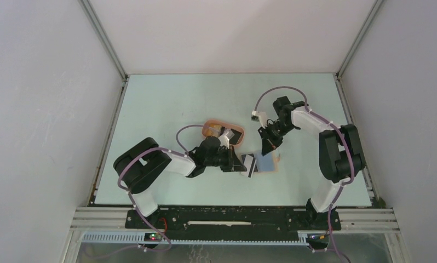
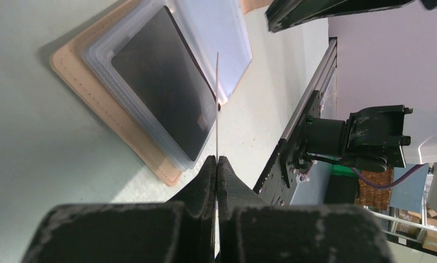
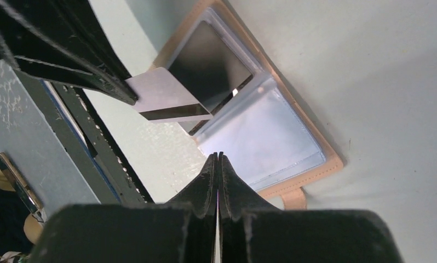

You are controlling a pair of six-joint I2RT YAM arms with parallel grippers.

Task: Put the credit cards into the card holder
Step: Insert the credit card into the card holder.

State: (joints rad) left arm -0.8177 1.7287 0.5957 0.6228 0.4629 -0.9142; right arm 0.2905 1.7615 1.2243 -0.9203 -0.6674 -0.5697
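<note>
The tan card holder (image 1: pixel 266 163) lies open on the table, its clear sleeves up. A black card (image 2: pixel 161 82) sits inside the left sleeve. My left gripper (image 2: pixel 217 160) is shut on a thin white-grey card with a dark stripe (image 3: pixel 164 98). The left wrist view shows that card edge-on (image 2: pixel 217 109), standing over the holder's fold. In the top view this gripper (image 1: pixel 241 163) is at the holder's left edge. My right gripper (image 3: pixel 218 155) is shut with nothing seen between its fingers. It hovers over the far edge of the empty clear sleeve (image 3: pixel 265 139), and in the top view (image 1: pixel 269 147) it is just behind the holder.
A peach-orange oval tray (image 1: pixel 212 127) stands behind the left arm, partly hidden by it. The holder's tan snap tab (image 3: pixel 294 198) sticks out by the right gripper. The metal frame rail (image 2: pixel 309 93) runs along the table's near edge.
</note>
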